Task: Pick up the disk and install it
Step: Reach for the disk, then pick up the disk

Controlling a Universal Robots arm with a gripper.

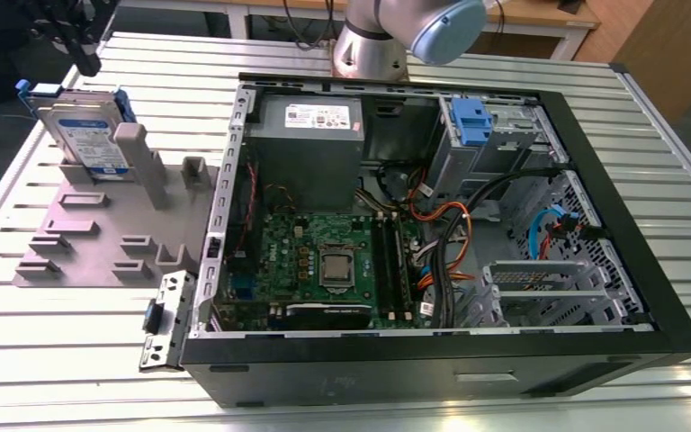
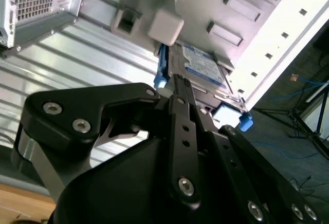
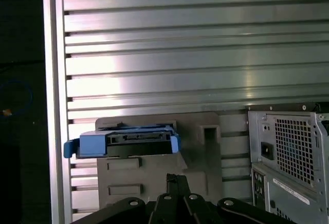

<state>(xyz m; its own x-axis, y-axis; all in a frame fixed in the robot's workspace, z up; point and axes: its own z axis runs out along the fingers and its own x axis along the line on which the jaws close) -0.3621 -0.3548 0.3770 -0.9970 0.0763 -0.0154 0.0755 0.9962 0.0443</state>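
Below the gripper (image 1: 86, 65), which is closed and empty, the disk (image 1: 87, 135) stands on end in a grey stand (image 1: 82, 243) beside the case (image 1: 442, 351) (not yet in it), long axis upright. It is a flat silver drive with a white-and-blue label, framed in blue plastic, its top edge facing the gripper.

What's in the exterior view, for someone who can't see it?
A silver-grey hard drive in a blue bracket stands upright in a grey holder, with the black gripper above it. An open black computer case lies beside it on the slatted metal table.
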